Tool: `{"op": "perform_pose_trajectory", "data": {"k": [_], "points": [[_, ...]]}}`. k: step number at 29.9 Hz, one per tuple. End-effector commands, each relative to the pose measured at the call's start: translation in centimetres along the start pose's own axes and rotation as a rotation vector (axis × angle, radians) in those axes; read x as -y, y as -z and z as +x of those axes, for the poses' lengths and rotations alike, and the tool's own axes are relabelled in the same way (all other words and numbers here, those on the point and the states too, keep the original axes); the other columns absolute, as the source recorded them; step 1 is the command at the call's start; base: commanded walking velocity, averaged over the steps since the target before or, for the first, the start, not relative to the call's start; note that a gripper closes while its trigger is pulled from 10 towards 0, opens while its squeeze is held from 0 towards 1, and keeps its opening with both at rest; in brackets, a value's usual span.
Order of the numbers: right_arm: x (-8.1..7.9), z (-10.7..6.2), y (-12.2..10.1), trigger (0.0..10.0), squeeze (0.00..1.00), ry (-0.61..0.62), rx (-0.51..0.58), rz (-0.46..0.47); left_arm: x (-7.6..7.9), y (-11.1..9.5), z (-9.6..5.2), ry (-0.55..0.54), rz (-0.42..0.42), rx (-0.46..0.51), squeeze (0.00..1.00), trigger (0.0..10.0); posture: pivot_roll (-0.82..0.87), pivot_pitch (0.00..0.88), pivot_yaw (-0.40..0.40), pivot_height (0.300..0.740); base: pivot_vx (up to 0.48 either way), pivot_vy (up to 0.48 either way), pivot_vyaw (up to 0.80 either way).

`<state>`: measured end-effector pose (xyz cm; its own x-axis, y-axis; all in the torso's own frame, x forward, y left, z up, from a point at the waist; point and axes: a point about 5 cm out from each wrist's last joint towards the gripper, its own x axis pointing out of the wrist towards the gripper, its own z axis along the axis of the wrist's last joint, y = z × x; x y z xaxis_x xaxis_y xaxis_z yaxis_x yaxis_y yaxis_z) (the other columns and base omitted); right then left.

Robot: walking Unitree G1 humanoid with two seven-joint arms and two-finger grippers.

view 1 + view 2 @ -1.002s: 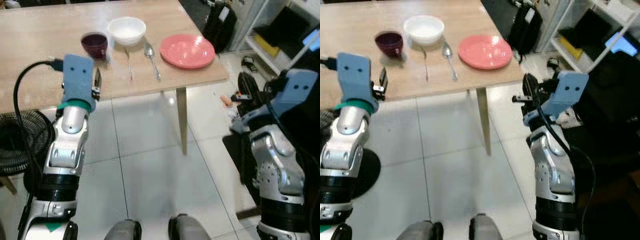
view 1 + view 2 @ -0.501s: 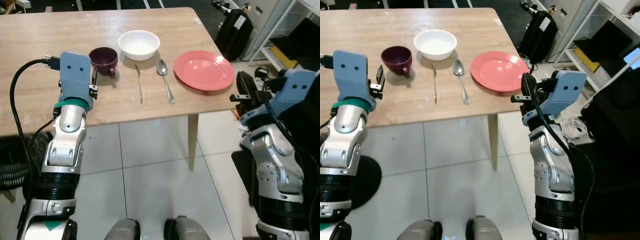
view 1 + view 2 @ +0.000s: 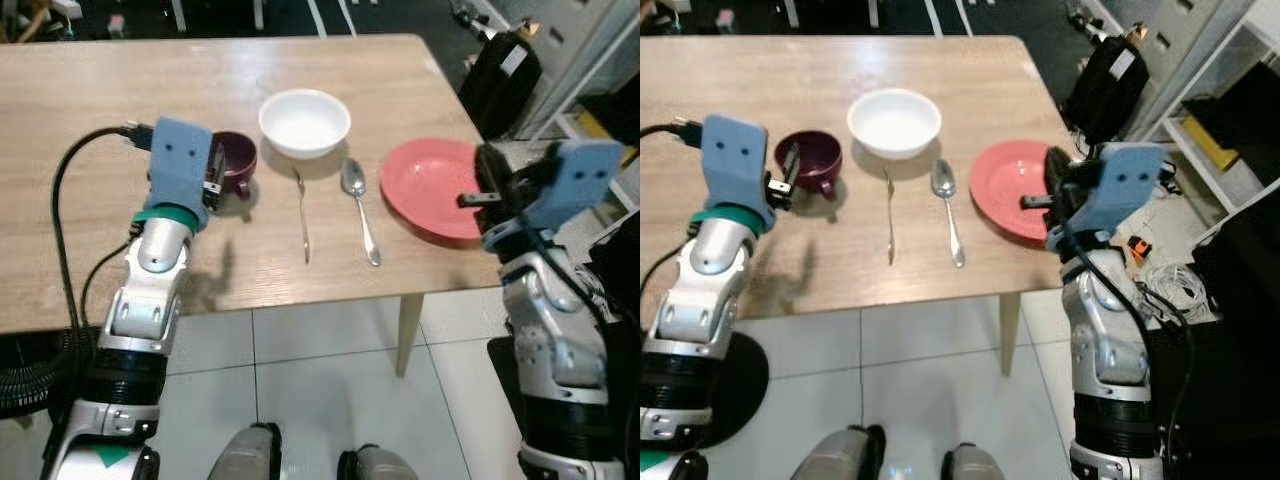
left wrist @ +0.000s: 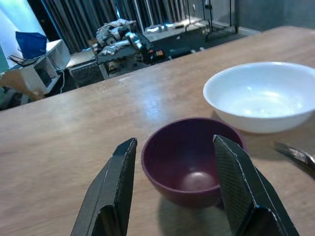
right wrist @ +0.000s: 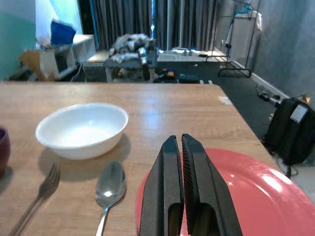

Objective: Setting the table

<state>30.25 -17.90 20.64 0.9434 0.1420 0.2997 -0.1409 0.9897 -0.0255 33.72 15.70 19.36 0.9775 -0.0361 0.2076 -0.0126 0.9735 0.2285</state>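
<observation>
On the wooden table (image 3: pixel 90 200), the left gripper (image 4: pixel 172 191) sits wide open short of the dark purple ceramic cup (image 4: pixel 189 160), empty so far. Looks like the approach step: next, move on to the cup. Right gripper (image 5: pixel 182 147) hovers closed over the pink plate (image 5: pixel 246 191).

A black bag (image 3: pixel 1103 88) sits beside white shelving (image 3: pixel 1230 110).

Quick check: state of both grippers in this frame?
Left gripper: open, fingers short of the dark purple cup.
Right gripper: shut, empty, over the round pink plate.
</observation>
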Motion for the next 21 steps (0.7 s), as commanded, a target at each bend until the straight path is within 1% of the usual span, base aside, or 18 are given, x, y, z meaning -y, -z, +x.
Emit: {"op": "perform_pose_trajectory", "data": {"k": [1,2,3,4,5,6,8,16,17,19,20,21], "points": [[-0.5,0.1,0.3,10.0,0.00,-0.034,-0.002,-0.034,0.3,0.7,-0.1,-0.003,-0.025,-0.009,0.00,10.0,0.04,0.018,0.026,0.740,0.000,0.000,0.00],[-0.5,0.1,0.3,10.0,0.00,-0.034,-0.002,-0.034,0.3,0.7,-0.1,-0.003,-0.025,-0.009,0.00,10.0,0.04,0.018,0.026,0.740,0.000,0.000,0.00],[-1.0,0.3,0.3,10.0,0.00,-0.055,-0.001,-0.042,0.4,0.9,0.0,-0.006,-0.032,-0.008,0.00,10.0,0.04,0.018,0.026,0.740,0.000,0.000,0.00],[-1.6,0.9,0.5,10.0,0.00,-0.073,-0.001,-0.046,0.7,1.1,0.2,-0.010,-0.037,-0.007,0.00,10.0,0.04,0.025,0.010,0.740,0.000,0.000,0.00],[-2.2,1.5,0.6,10.0,0.00,-0.082,-0.001,-0.045,0.9,1.4,0.5,-0.017,-0.026,-0.004,0.00,10.0,0.05,0.031,-0.003,0.740,0.000,0.000,0.00],[-2.2,1.5,0.6,10.0,0.00,-0.082,-0.001,-0.045,0.9,1.4,0.5,-0.017,-0.026,-0.004,0.00,10.0,0.05,0.031,-0.003,0.740,0.000,0.000,0.00],[-3.1,2.4,0.9,10.0,0.00,-0.101,-0.004,-0.039,1.5,1.9,0.9,-0.014,0.001,-0.003,0.00,10.0,0.05,0.036,-0.006,0.740,0.000,0.000,0.00],[-3.5,2.6,1.2,10.0,0.00,-0.130,-0.012,-0.024,2.3,2.2,1.0,0.005,0.012,-0.005,0.00,10.0,0.05,0.056,-0.016,0.740,0.000,0.000,0.00],[-3.5,2.6,1.3,10.0,0.00,-0.139,-0.014,-0.018,2.9,3.2,1.0,-0.005,0.011,-0.039,0.64,10.0,0.05,0.064,-0.016,0.740,0.000,0.000,0.00],[-3.5,2.6,1.3,10.0,0.00,-0.139,-0.014,-0.018,2.9,3.2,1.0,-0.005,0.011,-0.039,0.64,10.0,0.05,0.064,-0.016,0.740,0.000,0.000,0.00],[-3.6,2.6,1.3,10.0,0.00,-0.141,-0.014,-0.016,3.1,3.5,1.1,-0.018,0.004,-0.058,1.00,10.0,0.04,0.069,-0.016,0.740,0.000,0.000,0.00],[-3.6,2.6,1.3,10.0,0.00,-0.141,-0.014,-0.016,3.1,3.5,1.1,-0.018,0.004,-0.058,1.00,10.0,0.04,0.069,-0.016,0.740,0.000,0.000,0.00]]}}
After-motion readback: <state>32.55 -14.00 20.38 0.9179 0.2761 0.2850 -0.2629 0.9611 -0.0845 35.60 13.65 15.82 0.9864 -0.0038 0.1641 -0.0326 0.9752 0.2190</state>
